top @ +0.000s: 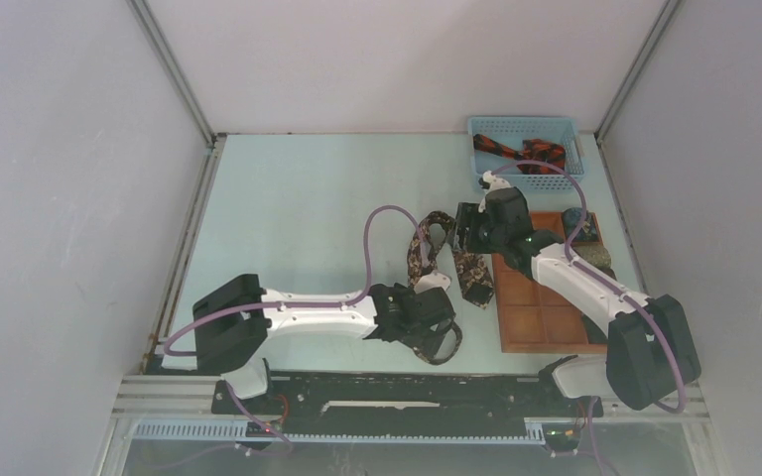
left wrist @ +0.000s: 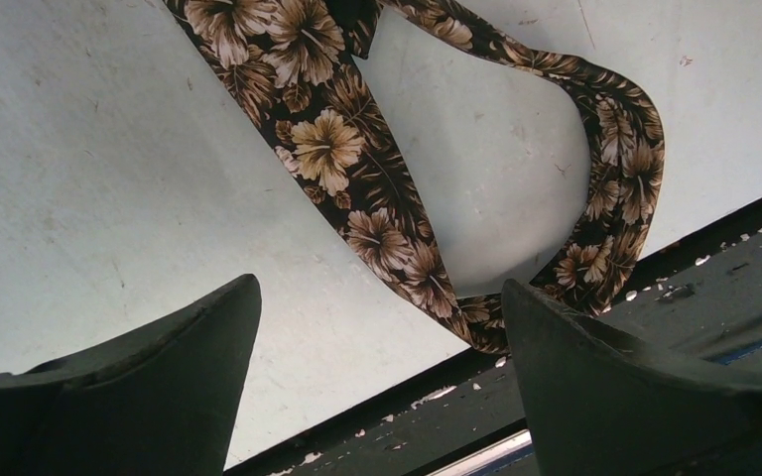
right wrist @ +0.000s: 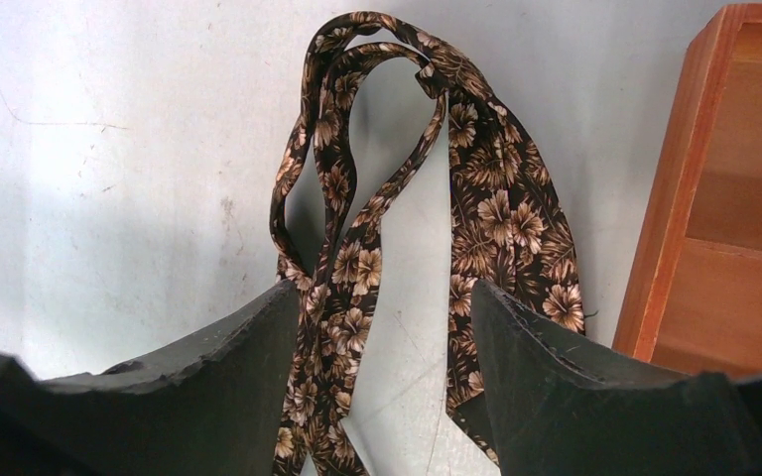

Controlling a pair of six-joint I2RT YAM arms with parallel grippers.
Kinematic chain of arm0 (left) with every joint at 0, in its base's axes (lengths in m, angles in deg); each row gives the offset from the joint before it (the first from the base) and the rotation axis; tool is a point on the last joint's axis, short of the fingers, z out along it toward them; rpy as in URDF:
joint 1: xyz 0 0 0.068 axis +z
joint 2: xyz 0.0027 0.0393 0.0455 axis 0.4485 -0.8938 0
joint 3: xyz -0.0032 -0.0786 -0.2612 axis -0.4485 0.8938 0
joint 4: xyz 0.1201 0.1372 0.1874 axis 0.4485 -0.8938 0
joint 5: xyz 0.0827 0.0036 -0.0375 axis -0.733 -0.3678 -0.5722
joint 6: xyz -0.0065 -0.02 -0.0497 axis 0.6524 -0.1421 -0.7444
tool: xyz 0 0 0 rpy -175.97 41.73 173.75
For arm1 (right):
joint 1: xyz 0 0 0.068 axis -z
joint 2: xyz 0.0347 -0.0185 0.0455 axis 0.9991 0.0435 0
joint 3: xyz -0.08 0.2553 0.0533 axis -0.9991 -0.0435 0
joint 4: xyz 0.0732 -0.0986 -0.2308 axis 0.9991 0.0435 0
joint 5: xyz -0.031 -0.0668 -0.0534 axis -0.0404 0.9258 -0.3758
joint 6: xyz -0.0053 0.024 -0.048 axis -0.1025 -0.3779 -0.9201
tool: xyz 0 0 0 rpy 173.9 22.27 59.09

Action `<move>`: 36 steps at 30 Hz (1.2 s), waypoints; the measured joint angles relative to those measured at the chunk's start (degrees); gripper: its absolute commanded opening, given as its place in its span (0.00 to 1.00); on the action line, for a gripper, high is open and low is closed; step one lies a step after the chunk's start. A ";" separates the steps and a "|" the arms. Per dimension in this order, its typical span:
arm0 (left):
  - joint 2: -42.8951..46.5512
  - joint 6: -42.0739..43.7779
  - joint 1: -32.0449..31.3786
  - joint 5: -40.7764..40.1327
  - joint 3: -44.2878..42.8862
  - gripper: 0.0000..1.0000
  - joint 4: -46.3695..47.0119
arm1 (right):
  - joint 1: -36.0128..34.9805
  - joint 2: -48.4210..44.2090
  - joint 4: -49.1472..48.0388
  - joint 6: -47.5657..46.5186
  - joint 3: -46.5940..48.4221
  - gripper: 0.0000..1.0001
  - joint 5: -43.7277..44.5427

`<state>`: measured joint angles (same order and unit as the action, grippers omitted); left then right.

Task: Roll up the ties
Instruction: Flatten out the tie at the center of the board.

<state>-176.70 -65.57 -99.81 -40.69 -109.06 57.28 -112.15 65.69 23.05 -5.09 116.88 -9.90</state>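
A dark brown tie (top: 473, 276) with tan flowers lies loosely looped on the pale table. Its wide end is near the tray, and one loop (left wrist: 615, 188) reaches the table's near edge. My left gripper (left wrist: 379, 293) hangs open over the loop by that edge. Part of the tie lies below, between its fingers, and the tie passes just beside the right fingertip (left wrist: 536, 317). My right gripper (right wrist: 385, 290) is open well above the tie (right wrist: 347, 268), with a narrow strand lying below, between its jaws. In the top view the left gripper (top: 435, 315) is near the loop and the right gripper (top: 466, 233) is above the tie's upper part. A black and red-orange tie (top: 519, 154) lies in the basket.
The blue mesh basket (top: 486, 127) stands at the back right. The orange-brown tray (top: 541, 322) of square compartments lies right of the tie, with rolled ties (top: 587, 238) in its far cells. Its wall (right wrist: 670, 188) is close beside my right gripper. The table's dark front rail (left wrist: 575, 397) lies near my left gripper.
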 measured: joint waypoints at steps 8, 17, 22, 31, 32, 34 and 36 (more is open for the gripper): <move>-1.25 0.02 -0.42 0.68 -0.17 0.99 0.17 | 0.98 0.46 -0.48 0.59 0.00 0.66 -1.57; -4.00 0.02 -1.03 1.44 -3.10 0.98 -0.17 | 2.03 0.94 -0.72 0.74 -0.02 0.65 -3.30; -4.09 0.02 -2.69 1.64 -5.18 0.97 -1.77 | 2.40 1.68 -0.90 0.76 -0.02 0.65 -4.00; -5.22 -0.24 -7.85 2.69 -11.04 0.94 -5.22 | 3.04 1.86 -0.94 0.79 -0.04 0.65 -4.76; -5.90 -0.26 -8.15 2.69 -11.74 0.93 -5.62 | 3.04 1.86 -0.94 0.79 -0.04 0.64 -4.76; -7.52 -0.31 -8.72 2.71 -13.00 0.91 -6.27 | 3.04 1.88 -0.94 0.79 -0.04 0.64 -4.76; -9.20 -0.24 -8.94 2.78 -13.81 0.88 -6.49 | 3.04 1.95 -0.94 0.81 -0.04 0.64 -4.79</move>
<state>-185.90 -65.81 -108.75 -37.92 -122.88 50.79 -109.11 67.63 22.11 -4.28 116.83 -14.68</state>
